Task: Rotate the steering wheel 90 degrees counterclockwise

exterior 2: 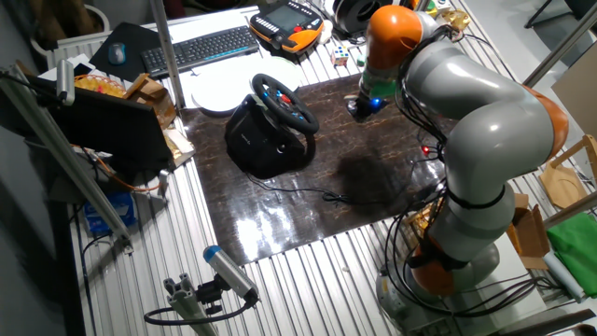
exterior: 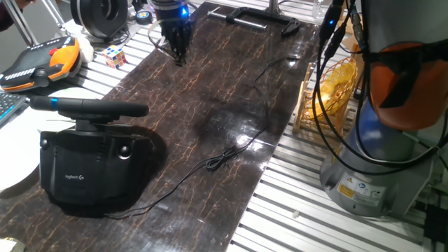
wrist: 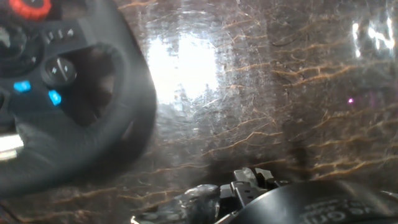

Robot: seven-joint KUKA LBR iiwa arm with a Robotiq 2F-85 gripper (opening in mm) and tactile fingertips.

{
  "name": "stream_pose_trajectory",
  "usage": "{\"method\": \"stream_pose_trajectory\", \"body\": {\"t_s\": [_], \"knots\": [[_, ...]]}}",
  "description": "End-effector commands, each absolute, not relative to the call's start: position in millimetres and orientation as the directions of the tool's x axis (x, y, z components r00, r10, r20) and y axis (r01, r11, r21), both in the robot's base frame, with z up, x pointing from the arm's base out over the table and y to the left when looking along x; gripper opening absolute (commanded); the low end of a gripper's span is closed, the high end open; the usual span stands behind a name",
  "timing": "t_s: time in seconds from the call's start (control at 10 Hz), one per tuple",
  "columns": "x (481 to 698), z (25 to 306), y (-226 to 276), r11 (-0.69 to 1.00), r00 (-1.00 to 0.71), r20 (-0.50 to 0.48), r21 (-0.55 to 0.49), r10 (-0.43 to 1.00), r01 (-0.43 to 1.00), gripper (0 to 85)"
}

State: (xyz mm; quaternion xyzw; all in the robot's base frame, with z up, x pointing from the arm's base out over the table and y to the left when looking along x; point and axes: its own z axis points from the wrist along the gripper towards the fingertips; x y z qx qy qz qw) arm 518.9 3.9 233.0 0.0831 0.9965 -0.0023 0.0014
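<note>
The steering wheel [exterior: 91,108] is a black padded rim on a boxy black base [exterior: 91,175] with a white logo, at the near left of the dark marble table top. In the other fixed view the steering wheel [exterior 2: 284,103] shows its face with coloured buttons. My gripper [exterior: 179,56] hangs at the far end of the table, well away from the wheel, fingers together and holding nothing. The gripper [exterior 2: 359,110] is to the right of the wheel there. In the hand view the wheel rim [wrist: 93,143] fills the left and gripper parts [wrist: 249,186] show at the bottom edge.
A black cable [exterior: 224,157] runs across the table from the wheel base. An orange-and-black device [exterior: 42,59], a colour cube [exterior: 115,56] and a black spool [exterior: 98,14] lie far left. A yellow wire basket [exterior: 329,84] stands right. A white plate [exterior: 14,154] lies behind the wheel.
</note>
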Motion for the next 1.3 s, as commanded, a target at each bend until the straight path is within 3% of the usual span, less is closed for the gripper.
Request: {"method": "stream_pose_trajectory", "body": {"t_s": [0.0, 1.2], "knots": [[519.6, 232.6, 4.2, 0.963, -0.963, 0.009, 0.017, 0.27, 0.271, 0.7], [520.9, 225.5, 13.0, 0.836, -0.836, 0.047, 0.03, 0.547, 0.548, 0.7]]}}
